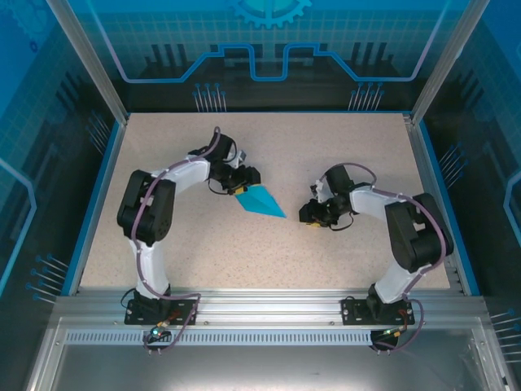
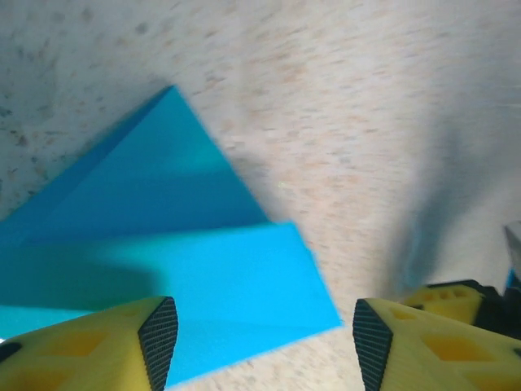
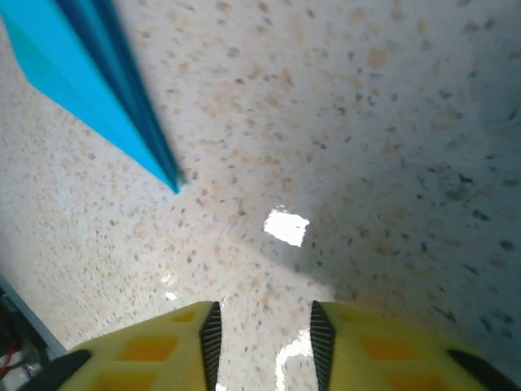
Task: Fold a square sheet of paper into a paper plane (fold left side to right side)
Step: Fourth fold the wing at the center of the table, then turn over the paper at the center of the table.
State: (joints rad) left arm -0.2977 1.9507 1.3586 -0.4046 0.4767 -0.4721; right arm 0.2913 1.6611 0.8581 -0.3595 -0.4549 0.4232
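The plane (image 1: 260,201) lies on the tabletop (image 1: 187,252), its blunt end apparently beneath the nearer, wide-open, empty left fingers (image 2: 98,350), its long axis pointing toward the narrowly open, empty right fingers (image 3: 163,350).

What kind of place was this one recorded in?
Probably an enclosed robot lab or demo cell, not a home or workshop: a speckled tabletop is walled in by blue panels printed with gear and circuit graphics, held by aluminium posts.
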